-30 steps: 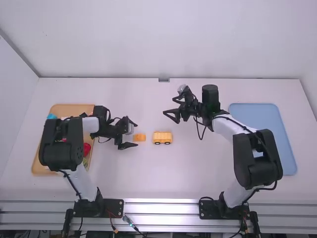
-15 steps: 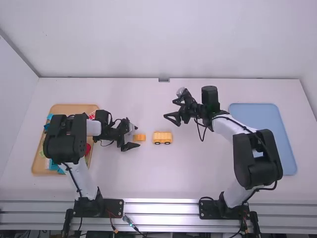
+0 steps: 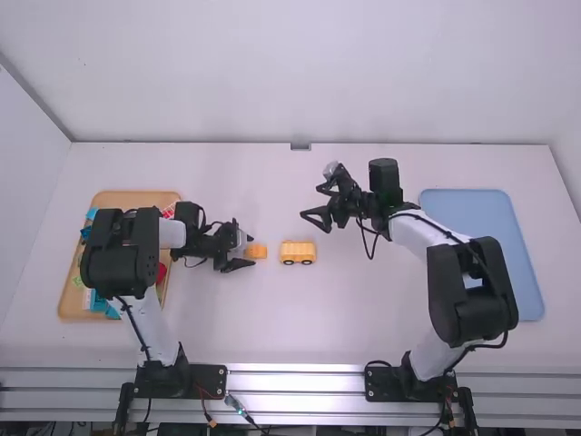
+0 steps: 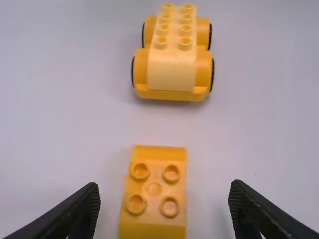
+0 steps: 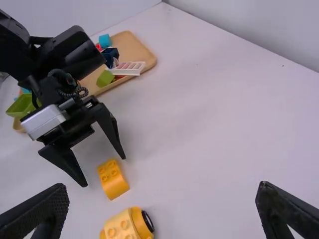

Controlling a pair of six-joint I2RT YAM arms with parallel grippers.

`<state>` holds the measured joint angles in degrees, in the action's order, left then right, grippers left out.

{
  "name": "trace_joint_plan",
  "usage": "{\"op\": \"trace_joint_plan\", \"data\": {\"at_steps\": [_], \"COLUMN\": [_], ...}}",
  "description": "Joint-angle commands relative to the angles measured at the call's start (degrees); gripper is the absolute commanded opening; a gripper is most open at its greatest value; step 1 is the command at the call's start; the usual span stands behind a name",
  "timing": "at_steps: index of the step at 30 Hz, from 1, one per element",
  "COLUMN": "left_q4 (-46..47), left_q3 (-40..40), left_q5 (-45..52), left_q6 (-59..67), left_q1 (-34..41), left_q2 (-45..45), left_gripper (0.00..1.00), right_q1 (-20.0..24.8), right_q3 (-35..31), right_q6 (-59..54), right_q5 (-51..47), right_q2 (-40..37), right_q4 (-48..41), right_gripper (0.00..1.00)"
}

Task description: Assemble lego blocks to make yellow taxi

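We find the left gripper [image 4: 164, 190] widely parted and empty, nearer the small block [image 4: 158, 159], whose long axis runs from between its fingertips toward the wheeled base [image 4: 172, 69].

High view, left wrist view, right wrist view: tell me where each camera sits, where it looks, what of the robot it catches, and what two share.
High view: above and behind the arms, looking forward and down at the white table; both arms.
Left wrist view: on that wrist, facing an orange studded block and a yellow wheeled base; left gripper.
Right wrist view: on that wrist, facing across toward the tan tray; right gripper, plus the left one.
Both wrist views share block and base.
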<state>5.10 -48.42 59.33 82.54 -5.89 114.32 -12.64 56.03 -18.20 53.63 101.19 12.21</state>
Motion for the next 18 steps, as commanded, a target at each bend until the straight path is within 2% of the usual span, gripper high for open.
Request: {"op": "trace_joint_plan", "data": {"at_steps": [1, 5, 10, 13, 18], "left_q4": [-1.1, -2.3, -0.9, -1.4, -3.0], "left_q3": [0.6, -0.3, -0.8, -0.5, 0.3], "left_q5": [0.7, 2.9, 2.6, 2.6, 2.8], "left_q6": [-0.9, -2.6, -1.5, -1.5, -1.7], "left_q1": [-0.5, -0.5, -0.5, -0.5, -0.5], "left_q2": [1.6, 3.6, 3.8, 3.8, 3.8], "left_gripper": [0.67, 0.71, 0.69, 0.62, 0.55], "right_q1": [-0.2, -0.2, -0.2, -0.2, -0.2], "right_q3": [1.7, 1.7, 1.7, 1.7, 1.7], "right_q6": [-0.1, -0.1, -0.1, -0.1, -0.3], "right_q5": [0.5, 0.5, 0.4, 0.5, 0.5], "right_q2": [-0.3, -0.3, -0.3, -0.3, -0.3], "right_q4": [-0.1, -0.1, -0.7, -0.7, -0.7], "right_gripper": [0.99, 0.99, 0.99, 0.99, 0.99]}}
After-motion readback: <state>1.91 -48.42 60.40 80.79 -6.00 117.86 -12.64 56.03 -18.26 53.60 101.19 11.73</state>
